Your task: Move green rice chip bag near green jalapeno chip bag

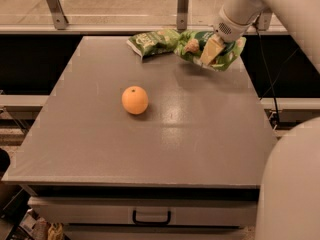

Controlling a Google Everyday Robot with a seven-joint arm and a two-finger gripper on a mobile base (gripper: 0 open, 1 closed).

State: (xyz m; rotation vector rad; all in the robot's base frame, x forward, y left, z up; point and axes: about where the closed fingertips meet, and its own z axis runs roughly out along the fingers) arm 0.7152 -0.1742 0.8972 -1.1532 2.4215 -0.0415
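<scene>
The green rice chip bag (227, 54), bright lime-green and crinkled, is at the table's far right, its left end touching or nearly touching the green jalapeno chip bag (150, 41). The jalapeno bag is smaller and darker and lies flat at the far edge. My gripper (210, 51) comes in from the upper right and is shut on the rice chip bag. Its tan finger (211, 49) lies across the bag's middle. I cannot tell whether the bag rests on the table or hangs just above it.
An orange (135, 100) sits left of centre on the grey table (175, 144). A rail with metal posts (183, 6) runs behind the far edge. A drawer handle (151, 218) shows below the front edge. My white body (292, 184) fills the lower right.
</scene>
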